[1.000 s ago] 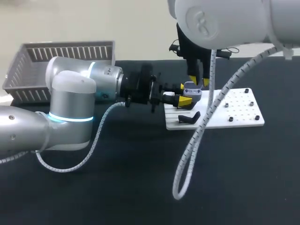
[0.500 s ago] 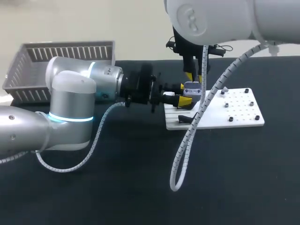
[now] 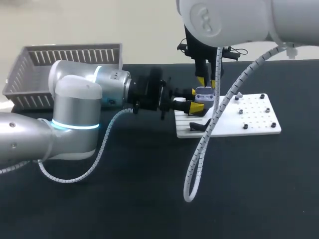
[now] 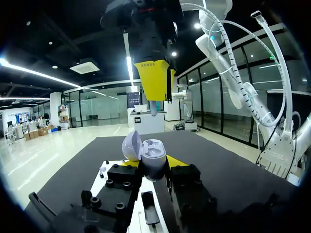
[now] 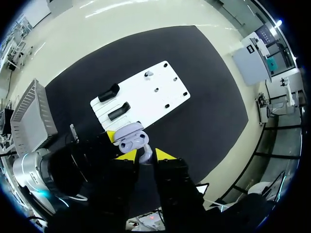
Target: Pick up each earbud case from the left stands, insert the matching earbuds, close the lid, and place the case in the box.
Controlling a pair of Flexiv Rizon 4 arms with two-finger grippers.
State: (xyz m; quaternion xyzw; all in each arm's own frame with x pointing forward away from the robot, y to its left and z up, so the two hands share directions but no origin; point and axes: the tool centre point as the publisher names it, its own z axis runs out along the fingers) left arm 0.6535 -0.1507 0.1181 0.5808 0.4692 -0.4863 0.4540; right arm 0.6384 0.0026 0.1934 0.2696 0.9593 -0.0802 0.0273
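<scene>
A pale lavender earbud case (image 3: 205, 96) with its lid up sits between the yellow tips of my left gripper (image 3: 195, 101), which is shut on it just above the left end of the white board (image 3: 249, 119). In the left wrist view the open case (image 4: 150, 155) stands upright in that gripper (image 4: 152, 165). My right gripper (image 3: 207, 82) hangs straight above the case, pointing down. Its yellow fingers (image 4: 154, 80) pinch a small white earbud (image 4: 153, 108) a short way over the open case. From the right wrist, the earbud (image 5: 145, 153) shows between its own tips (image 5: 145, 157), above the case (image 5: 132, 137).
Two black stands (image 5: 109, 92) (image 5: 119, 110) sit on the board's left part, and small dark pegs (image 3: 246, 126) dot its right part. A small white piece (image 3: 238, 95) rests near the board's far edge. A grey slatted basket (image 3: 50, 64) stands at the far left.
My right arm has shifted a little to the left, bringing its gripper over the open case. The left arm and the case have stayed put.
</scene>
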